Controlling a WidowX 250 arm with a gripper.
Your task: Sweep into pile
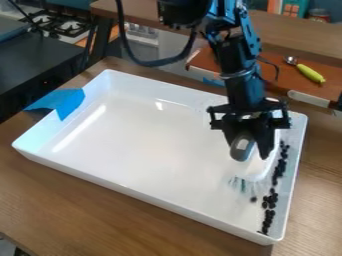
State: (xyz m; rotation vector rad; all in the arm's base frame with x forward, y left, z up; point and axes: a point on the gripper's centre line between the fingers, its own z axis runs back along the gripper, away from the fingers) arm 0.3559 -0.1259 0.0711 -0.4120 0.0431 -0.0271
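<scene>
The black bean-like pieces lie in a ragged strip along the white tray's short right-hand wall, just to the right of the brush. The strip's long axis follows that wall, so gathering it probably calls for strokes along the wall. One piece sits apart, towards the tray's middle. All look small, dark and roundish. The tool is closed round the brush's handle.

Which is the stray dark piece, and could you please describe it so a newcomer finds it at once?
On the wooden table, find the big white tray. Dark pieces line its right side in the picture. The stray piece lies just left of that line, below the brush, apart from the others.
</scene>
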